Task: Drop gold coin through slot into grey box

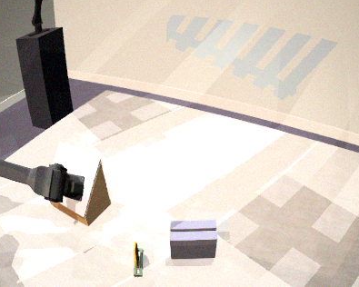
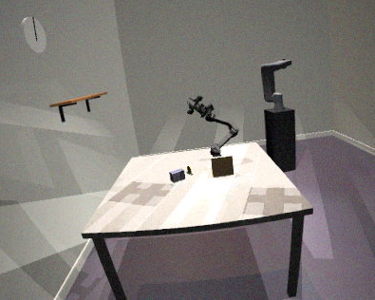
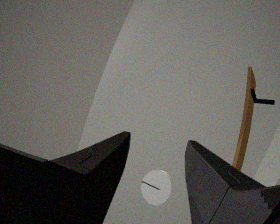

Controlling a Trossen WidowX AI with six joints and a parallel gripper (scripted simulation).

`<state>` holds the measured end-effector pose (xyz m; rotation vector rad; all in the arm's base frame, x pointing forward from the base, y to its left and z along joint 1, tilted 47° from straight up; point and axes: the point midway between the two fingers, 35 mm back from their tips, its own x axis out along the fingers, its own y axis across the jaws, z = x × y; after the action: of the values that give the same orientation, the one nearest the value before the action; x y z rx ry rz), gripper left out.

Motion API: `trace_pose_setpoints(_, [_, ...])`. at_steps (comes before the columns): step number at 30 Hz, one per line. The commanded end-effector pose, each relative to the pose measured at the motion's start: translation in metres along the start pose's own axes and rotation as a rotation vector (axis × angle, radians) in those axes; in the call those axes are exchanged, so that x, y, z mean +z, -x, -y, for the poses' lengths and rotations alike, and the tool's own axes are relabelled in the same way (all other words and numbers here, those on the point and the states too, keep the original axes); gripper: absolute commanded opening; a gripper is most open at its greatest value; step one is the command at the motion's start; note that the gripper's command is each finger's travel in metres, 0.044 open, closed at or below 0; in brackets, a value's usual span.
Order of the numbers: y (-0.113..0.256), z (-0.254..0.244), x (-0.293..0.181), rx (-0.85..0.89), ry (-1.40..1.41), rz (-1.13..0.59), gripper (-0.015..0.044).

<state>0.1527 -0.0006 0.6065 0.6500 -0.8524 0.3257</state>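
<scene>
The gold coin (image 1: 135, 254) (image 2: 189, 168) stands on edge in the small green holder (image 1: 138, 274). In the top view it is seen almost edge-on. The closed grey box (image 1: 193, 248) (image 2: 177, 176) stands beside them, to the right in the top view, with the narrow slot (image 1: 193, 229) running along its lid. My gripper (image 1: 80, 188) (image 2: 189, 105) is raised high above the table, away from coin and box. In the wrist view the gripper (image 3: 159, 138) is part open, with nothing between the fingertips; the wall, its clock and part of the shelf show behind them.
A wedge-shaped block (image 1: 99, 198) (image 2: 222, 166) with a brown side stands on the table (image 2: 148, 223), near the holder and the arm's base. Beyond the table, another arm (image 1: 38, 7) (image 2: 270, 81) stands on a black pedestal (image 1: 46, 80) (image 2: 280, 138). A shelf (image 2: 79, 100) (image 3: 244, 130) hangs on the wall.
</scene>
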Motion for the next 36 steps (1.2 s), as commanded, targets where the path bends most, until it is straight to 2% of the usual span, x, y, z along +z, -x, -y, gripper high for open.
trace_pose_setpoints(1, [-0.008, 0.034, -0.034, -0.125, -0.070, -0.091, 0.0161])
trace_pose_setpoints(9, [0.002, 0.125, -0.135, -0.505, -0.209, -0.337, 0.0161])
trace_pose_setpoints(16, [0.051, 0.191, -0.220, -0.875, -0.257, -0.537, 0.0161])
trace_pose_setpoints(20, [0.093, 0.221, -0.258, -1.094, -0.242, -0.641, 0.0161])
trace_pose_setpoints(26, [0.175, 0.253, -0.299, -1.448, -0.136, -0.792, 0.0161])
trace_pose_setpoints(31, [0.247, 0.265, -0.309, -1.732, 0.055, -0.902, 0.0161])
trace_pose_setpoints(36, [0.314, 0.266, -0.293, -1.986, 0.388, -1.000, 0.0161])
